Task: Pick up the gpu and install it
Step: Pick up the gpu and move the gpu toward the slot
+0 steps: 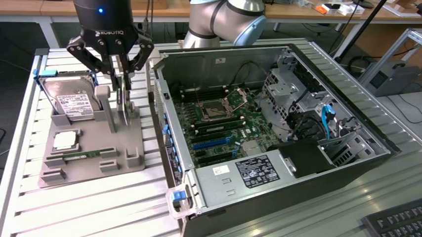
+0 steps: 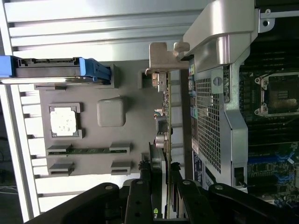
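The gpu (image 1: 121, 106) is a thin dark card standing on edge above the right side of the grey parts tray (image 1: 82, 173), just outside the open computer case (image 1: 277, 123). My gripper (image 1: 120, 85) comes down from above and is shut on the card's upper edge, one finger on each face. In the wrist view the gpu (image 2: 163, 116) appears edge-on between the black fingers (image 2: 140, 191), its metal bracket (image 2: 161, 53) at the far end, close to the case's rear wall (image 2: 210, 116). I cannot tell whether the card's lower edge is clear of the tray.
On the tray a silver hard drive (image 1: 72, 101) stands in its holder, with a CPU (image 1: 64, 140) and a green RAM stick (image 1: 82, 155) below it. Inside the case lie the motherboard (image 1: 211, 128) and power supply (image 1: 244, 175). A keyboard (image 1: 396, 222) sits at the lower right.
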Controlling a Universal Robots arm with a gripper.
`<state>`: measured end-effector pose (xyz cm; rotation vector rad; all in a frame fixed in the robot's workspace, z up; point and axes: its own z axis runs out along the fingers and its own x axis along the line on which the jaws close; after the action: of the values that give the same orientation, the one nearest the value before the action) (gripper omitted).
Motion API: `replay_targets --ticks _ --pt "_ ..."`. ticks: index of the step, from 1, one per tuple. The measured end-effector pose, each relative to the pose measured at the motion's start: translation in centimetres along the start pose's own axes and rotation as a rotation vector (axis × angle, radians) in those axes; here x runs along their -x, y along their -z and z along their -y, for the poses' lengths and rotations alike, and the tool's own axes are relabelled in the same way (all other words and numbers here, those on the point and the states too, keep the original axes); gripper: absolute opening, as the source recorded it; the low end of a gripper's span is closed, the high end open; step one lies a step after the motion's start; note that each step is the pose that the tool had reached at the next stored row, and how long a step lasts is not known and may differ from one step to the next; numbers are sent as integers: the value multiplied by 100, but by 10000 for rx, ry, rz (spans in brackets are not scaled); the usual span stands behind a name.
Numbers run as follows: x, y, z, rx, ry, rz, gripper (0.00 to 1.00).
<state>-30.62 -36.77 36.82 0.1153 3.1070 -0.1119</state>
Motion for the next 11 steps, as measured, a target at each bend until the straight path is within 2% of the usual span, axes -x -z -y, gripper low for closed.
replay_targets --ticks 11 --pt "2 72 5 0 0 0 27"
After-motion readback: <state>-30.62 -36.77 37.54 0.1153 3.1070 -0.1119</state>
